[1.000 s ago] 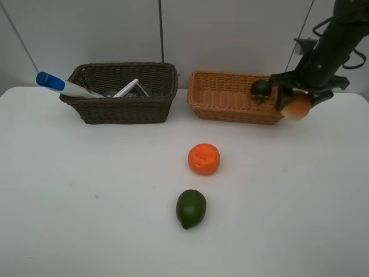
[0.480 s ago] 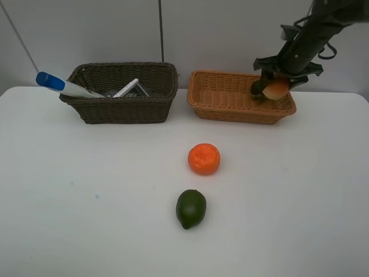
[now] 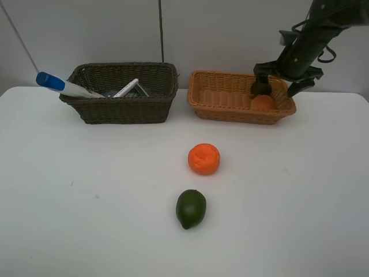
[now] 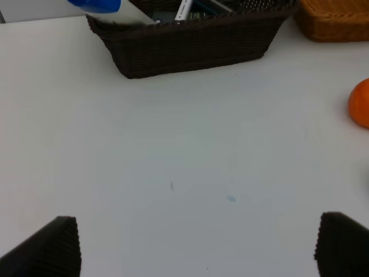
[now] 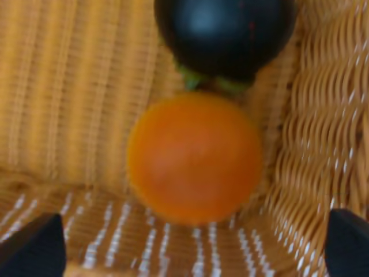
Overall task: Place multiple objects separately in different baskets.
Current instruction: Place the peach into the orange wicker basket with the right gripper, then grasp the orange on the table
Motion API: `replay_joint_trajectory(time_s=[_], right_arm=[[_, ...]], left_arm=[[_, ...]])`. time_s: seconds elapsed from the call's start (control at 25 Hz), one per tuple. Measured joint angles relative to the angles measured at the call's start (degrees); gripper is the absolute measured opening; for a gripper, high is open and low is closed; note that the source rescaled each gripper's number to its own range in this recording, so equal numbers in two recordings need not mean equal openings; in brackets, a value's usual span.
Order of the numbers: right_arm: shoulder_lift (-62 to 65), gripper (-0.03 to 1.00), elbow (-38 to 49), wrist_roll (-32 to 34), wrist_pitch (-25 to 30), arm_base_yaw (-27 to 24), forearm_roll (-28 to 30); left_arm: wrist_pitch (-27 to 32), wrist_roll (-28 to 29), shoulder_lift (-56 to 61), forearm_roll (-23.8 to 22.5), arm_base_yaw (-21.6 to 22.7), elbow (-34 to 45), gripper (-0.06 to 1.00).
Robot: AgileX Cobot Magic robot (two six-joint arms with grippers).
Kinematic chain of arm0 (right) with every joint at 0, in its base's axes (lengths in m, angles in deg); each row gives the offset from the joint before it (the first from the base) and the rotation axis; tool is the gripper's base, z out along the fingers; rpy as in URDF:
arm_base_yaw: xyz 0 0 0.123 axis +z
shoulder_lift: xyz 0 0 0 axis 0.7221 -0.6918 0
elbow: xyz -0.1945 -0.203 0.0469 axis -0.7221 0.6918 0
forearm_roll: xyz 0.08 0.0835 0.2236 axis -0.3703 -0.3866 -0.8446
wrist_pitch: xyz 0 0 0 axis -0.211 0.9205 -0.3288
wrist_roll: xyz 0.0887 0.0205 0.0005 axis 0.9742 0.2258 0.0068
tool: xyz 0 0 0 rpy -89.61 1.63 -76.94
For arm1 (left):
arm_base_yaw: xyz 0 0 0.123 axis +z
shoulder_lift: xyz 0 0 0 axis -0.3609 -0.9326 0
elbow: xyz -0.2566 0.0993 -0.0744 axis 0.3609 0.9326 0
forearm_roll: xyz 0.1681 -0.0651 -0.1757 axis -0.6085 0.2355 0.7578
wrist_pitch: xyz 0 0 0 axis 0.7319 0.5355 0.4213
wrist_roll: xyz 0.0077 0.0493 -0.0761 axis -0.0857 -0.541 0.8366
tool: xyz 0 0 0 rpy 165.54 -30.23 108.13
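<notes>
The peach (image 3: 263,102) lies in the light orange-tan basket (image 3: 225,98) at its right end, beside the dark round fruit (image 3: 257,89). My right gripper (image 3: 277,82) hangs open just above them. In the right wrist view the peach (image 5: 195,157) and dark fruit (image 5: 225,34) lie free between the spread fingertips (image 5: 34,251). The bumpy orange (image 3: 203,158) and green lime (image 3: 191,208) sit on the table. The dark brown basket (image 3: 115,104) holds the blue-capped tube (image 3: 57,84) and the marker (image 3: 125,88). My left gripper (image 4: 196,248) is open and empty over the table.
The white table (image 3: 86,190) spreads around the fruit. In the left wrist view the dark basket (image 4: 190,40), the tan basket's corner (image 4: 334,20) and the orange (image 4: 360,103) show. The pump bottle and eraser are hidden.
My right gripper carried the peach from beyond the tan basket's right end to over it and let go. The peach now lies in the basket.
</notes>
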Motion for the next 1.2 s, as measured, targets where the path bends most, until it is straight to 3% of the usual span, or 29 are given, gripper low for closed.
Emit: replay_joint_trajectory(time_s=[0.2,0.36,0.48,0.8,1.04,1.2], right_arm=[[5.9,1.0,-0.1,0.0,7.6,2.5,-2.9],[9.6,1.0,-0.4,0.0,13.7,8.5,-3.5],[10.1,1.0,-0.3,0.0,14.8,13.7,-1.6],[10.1,1.0,7.9,0.0,13.0,25.8,0.9],[8.9,1.0,15.2,-0.1,3.5,28.1,2.1],[6.4,1.0,16.1,-0.1,1.3,28.1,2.7]], left_arm=[[0.0,0.0,0.0,0.0,0.0,0.0,1.0],[0.0,0.0,0.0,0.0,0.0,0.0,1.0],[0.0,0.0,0.0,0.0,0.0,0.0,1.0],[0.0,0.0,0.0,0.0,0.0,0.0,1.0],[0.0,0.0,0.0,0.0,0.0,0.0,1.0],[0.0,0.0,0.0,0.0,0.0,0.0,1.0]])
